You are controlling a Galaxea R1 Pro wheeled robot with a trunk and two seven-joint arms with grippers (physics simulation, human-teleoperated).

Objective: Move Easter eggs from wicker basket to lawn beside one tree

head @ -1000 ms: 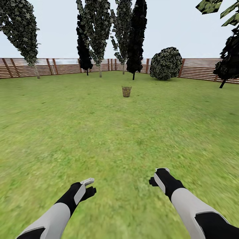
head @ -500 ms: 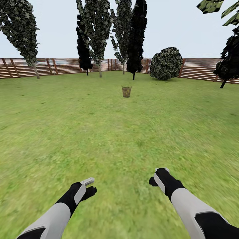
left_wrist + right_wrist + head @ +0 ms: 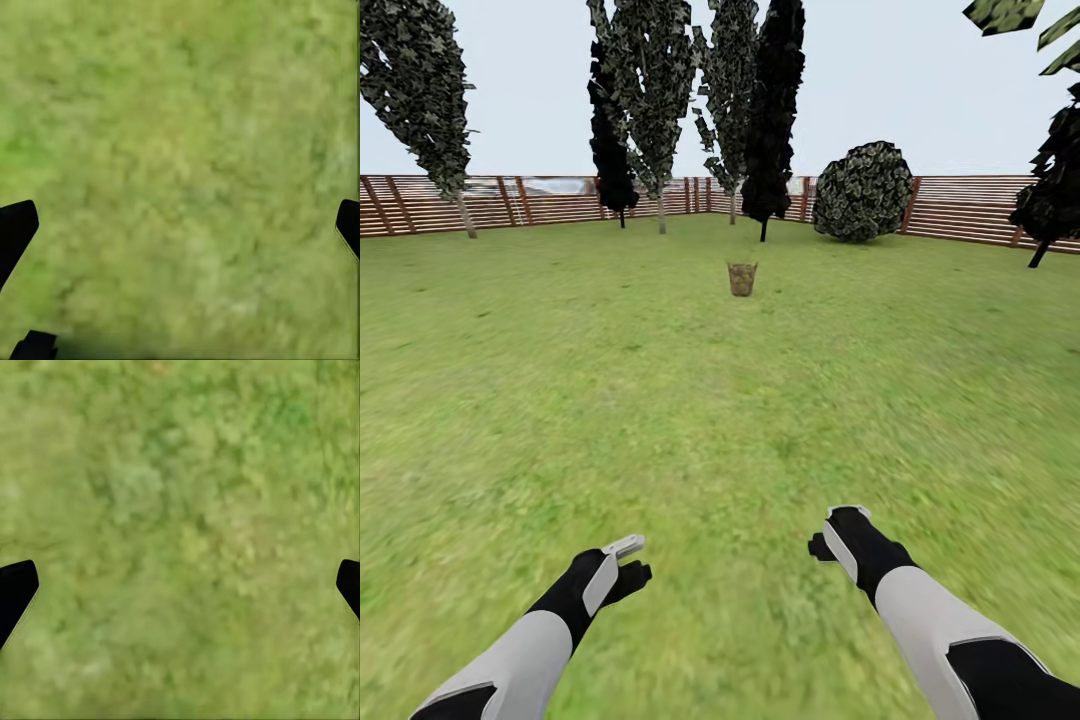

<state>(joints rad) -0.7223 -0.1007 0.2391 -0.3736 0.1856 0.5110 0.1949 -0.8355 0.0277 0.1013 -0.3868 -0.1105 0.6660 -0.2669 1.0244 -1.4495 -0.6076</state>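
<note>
The brown woven wicker basket (image 3: 741, 279) stands upright far ahead of us on the wide lawn of short green grass (image 3: 660, 400), a little right of the middle of the head view and well apart from both of our arms; at that distance we cannot tell what lies inside it, so we cannot place the Easter eggs. Beyond the basket, at the far edge of the lawn, a group of tall, narrow dark trees (image 3: 765, 110) rises in front of a brown slatted wooden fence (image 3: 560, 200) that runs across the back of the garden. To the right of those trees sits a round dark-leaved bush (image 3: 861, 190), and another tall leafy tree (image 3: 420, 90) stands at the far left by the fence. A dark tree (image 3: 1050, 180) leans at the far right. Near us, our left gripper (image 3: 630, 560) on its black and white arm hangs low over the grass at the near left, and our right gripper (image 3: 828, 532) hangs over the grass at the near right. In the left wrist view the black fingertips (image 3: 16, 229) sit at opposite edges with only grass (image 3: 180, 165) between them, so that gripper is spread wide and holds nothing. The right wrist view shows the same: black fingertips (image 3: 16, 585) far apart over bare grass (image 3: 180, 532), released and empty.
</note>
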